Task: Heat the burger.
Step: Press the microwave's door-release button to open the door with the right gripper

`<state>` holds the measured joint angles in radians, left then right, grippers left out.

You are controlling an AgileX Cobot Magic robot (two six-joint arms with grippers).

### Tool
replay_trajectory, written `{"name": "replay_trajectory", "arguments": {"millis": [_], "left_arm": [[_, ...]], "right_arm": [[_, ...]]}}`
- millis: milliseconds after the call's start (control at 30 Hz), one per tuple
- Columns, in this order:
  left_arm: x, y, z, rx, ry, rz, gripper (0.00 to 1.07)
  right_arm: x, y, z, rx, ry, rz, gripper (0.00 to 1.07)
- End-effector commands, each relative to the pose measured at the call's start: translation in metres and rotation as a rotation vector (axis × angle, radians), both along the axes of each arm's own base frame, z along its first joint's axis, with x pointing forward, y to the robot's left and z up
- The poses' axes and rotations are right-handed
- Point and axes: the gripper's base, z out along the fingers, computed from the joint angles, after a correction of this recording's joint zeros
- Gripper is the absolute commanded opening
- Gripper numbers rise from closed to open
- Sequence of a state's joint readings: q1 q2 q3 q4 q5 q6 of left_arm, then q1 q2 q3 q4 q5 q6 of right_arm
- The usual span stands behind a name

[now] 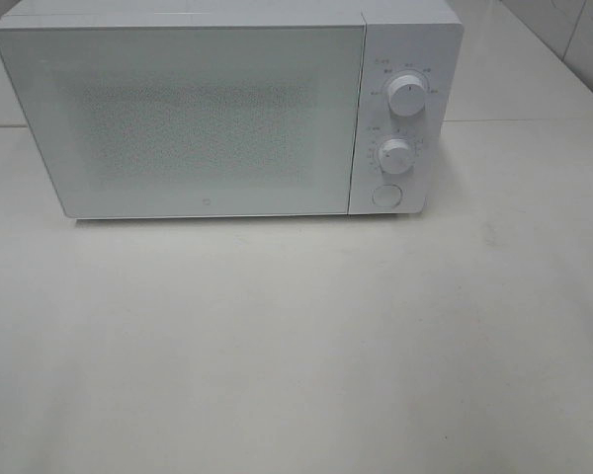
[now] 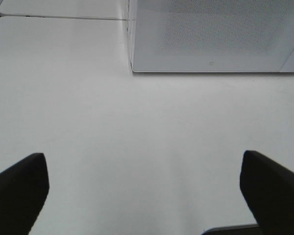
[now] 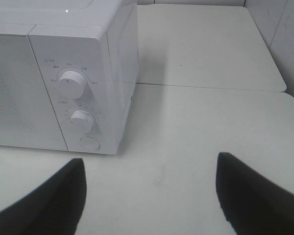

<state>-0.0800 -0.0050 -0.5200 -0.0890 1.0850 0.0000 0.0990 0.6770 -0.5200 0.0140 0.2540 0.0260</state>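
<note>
Left tool (image 2: pixel 143 169): hanging released and empty in front of the microwave (image 1: pixel 227 114).
Burger: showing nowhere; possibly sitting behind the microwave's shut door (image 1: pixel 128 178), cannot tell.
Right tool (image 3: pixel 150 164): hanging released and empty near the microwave's dials (image 3: pixel 71 82).
Progress: judging uncertainly; either heating is running or loading is not yet done.

The microwave (image 1: pixel 417 44) is clipped by the exterior view's upper edge. Its closed, speckled door (image 1: pixel 188 123) hides the inside. Print around the dials (image 1: pixel 407 96), upper right, is too small to read. Both wrist views crop the left gripper (image 2: pixel 143 159) and right gripper (image 3: pixel 150 160) to dark fingertips.
</note>
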Motion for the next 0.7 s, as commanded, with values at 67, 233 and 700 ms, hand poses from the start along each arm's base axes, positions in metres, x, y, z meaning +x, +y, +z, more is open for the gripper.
{"name": "replay_trajectory", "arguments": {"millis": [67,233,700], "left_arm": [[-0.002,0.000,0.001,-0.009,-0.028,-0.002,0.98],[-0.002,0.000,0.001,-0.009,-0.028,-0.002,0.98],[-0.002,0.000,0.001,-0.009,-0.028,-0.002,0.98]], "right_arm": [[0.029,0.002,-0.012,0.018,0.006,-0.014,0.72],[0.052,0.004,-0.031,0.016,-0.019,-0.015,0.72],[0.087,0.005,-0.086,0.039,-0.218,-0.043,0.72]]}}
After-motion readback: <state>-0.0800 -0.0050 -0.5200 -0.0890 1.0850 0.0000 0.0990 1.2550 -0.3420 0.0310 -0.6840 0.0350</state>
